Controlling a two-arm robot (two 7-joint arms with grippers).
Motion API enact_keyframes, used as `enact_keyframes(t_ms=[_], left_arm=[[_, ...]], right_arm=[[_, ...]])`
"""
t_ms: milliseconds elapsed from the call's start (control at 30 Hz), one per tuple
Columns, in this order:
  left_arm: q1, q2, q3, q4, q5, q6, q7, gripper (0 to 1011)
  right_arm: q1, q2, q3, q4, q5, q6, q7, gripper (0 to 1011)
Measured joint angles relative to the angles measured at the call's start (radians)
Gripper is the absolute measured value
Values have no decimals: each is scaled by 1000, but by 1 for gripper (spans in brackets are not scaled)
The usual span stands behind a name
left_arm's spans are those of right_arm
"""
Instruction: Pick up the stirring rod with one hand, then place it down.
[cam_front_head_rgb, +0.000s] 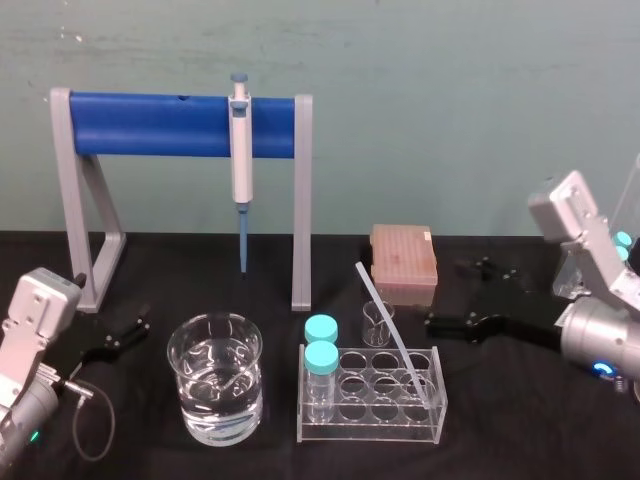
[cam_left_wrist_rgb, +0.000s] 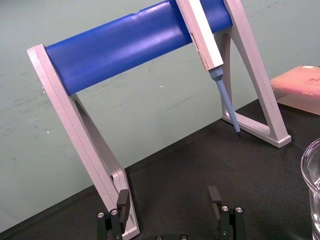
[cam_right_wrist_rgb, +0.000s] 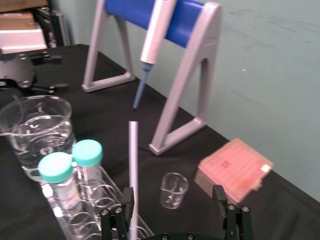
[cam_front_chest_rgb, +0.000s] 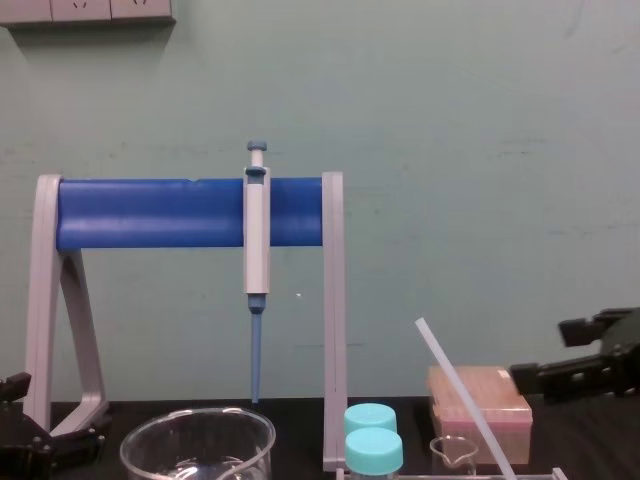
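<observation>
The stirring rod (cam_front_head_rgb: 388, 320) is a thin translucent white stick that leans in the clear tube rack (cam_front_head_rgb: 435, 400), its upper end tilted back and to the left. It also rises in the right wrist view as the rod (cam_right_wrist_rgb: 133, 165) and slants in the chest view as the rod (cam_front_chest_rgb: 465, 398). My right gripper (cam_front_head_rgb: 462, 295) hovers just right of the rod and apart from it, open with nothing between its fingers (cam_right_wrist_rgb: 218, 196). The chest view has that gripper (cam_front_chest_rgb: 550, 355) at the right edge. My left gripper (cam_front_head_rgb: 118, 337) rests open at the table's left, near the stand's foot (cam_left_wrist_rgb: 122, 200).
A white-and-blue pipette (cam_front_head_rgb: 241, 140) hangs on the blue-barred stand (cam_front_head_rgb: 150, 125) at the back. A water-filled beaker (cam_front_head_rgb: 215, 378) stands left of the rack, which holds two cyan-capped tubes (cam_front_head_rgb: 321, 345). A small glass beaker (cam_front_head_rgb: 377, 322) and a pink tip box (cam_front_head_rgb: 404, 262) sit behind the rack.
</observation>
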Motion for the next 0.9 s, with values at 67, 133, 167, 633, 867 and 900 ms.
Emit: enact_keyframes(t_ms=[67, 133, 167, 633, 867, 900], left_arm=[[0, 0, 0, 0, 0, 0, 0, 1005], [0, 0, 0, 0, 0, 0, 0, 1005], [0, 0, 0, 0, 0, 0, 0, 1005], [0, 0, 0, 0, 0, 0, 0, 1005], [0, 0, 0, 0, 0, 0, 0, 1005], [0, 0, 0, 0, 0, 0, 0, 1005]], right_arm=[[8, -8, -15, 3, -7, 2, 11, 1002], [14, -15, -26, 6, -11, 3, 19, 1002], [16, -18, -29, 7, -13, 3, 21, 1002], [68, -79, -84, 65, -41, 23, 28, 1002], [105, -108, -107, 104, -58, 37, 32, 1002], [108, -111, -109, 109, -59, 39, 33, 1002]])
